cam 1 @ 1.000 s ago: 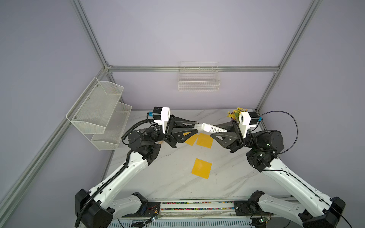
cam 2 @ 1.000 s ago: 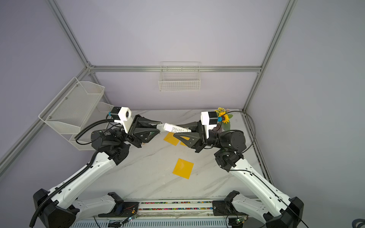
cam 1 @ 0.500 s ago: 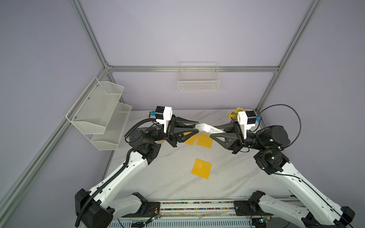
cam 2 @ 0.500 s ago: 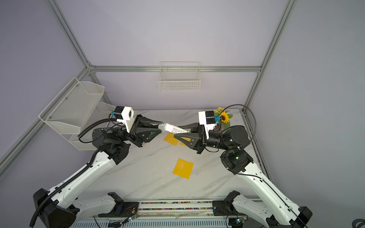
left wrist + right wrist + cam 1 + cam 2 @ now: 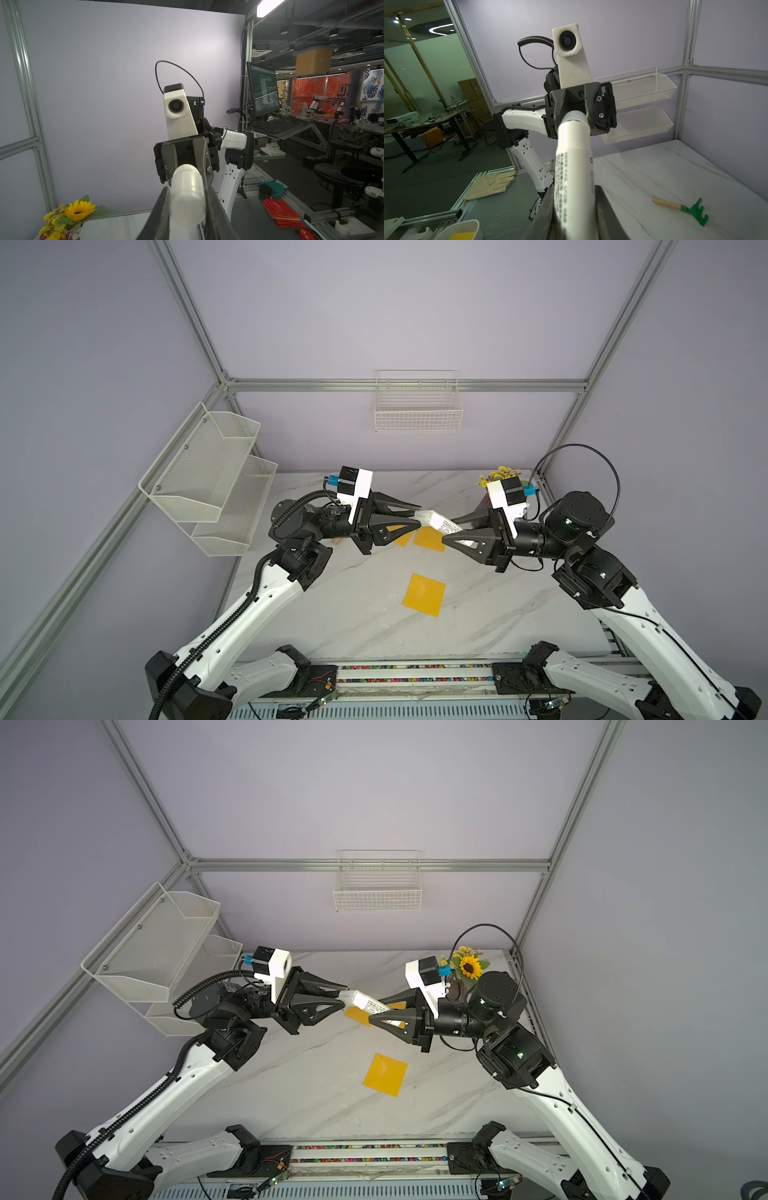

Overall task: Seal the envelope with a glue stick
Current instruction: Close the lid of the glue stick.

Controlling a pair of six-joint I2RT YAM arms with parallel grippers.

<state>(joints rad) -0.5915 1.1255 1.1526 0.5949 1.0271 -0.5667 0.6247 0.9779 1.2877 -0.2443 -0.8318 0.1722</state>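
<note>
The glue stick (image 5: 441,524) (image 5: 366,1003), a white tube with dark print, hangs at a slant in the air between both grippers in both top views. My left gripper (image 5: 418,517) (image 5: 343,1001) (image 5: 187,197) is shut on its whitish cap (image 5: 186,182). My right gripper (image 5: 452,531) (image 5: 380,1013) (image 5: 574,199) is shut on the printed body (image 5: 574,162). On the table below them lies a yellow envelope (image 5: 430,540) (image 5: 356,1013), partly hidden by the fingers. A second yellow envelope (image 5: 424,594) (image 5: 385,1074) lies nearer the front.
A green-headed toy rake (image 5: 683,207) lies on the marble table (image 5: 374,626). A sunflower pot (image 5: 469,967) stands at the back right corner. Mesh shelves (image 5: 208,481) hang on the left wall and a wire basket (image 5: 417,410) on the back wall.
Both grippers keep their hold on the glue stick, which has barely shifted. The right arm's elbow has swung outward to the right and risen.
</note>
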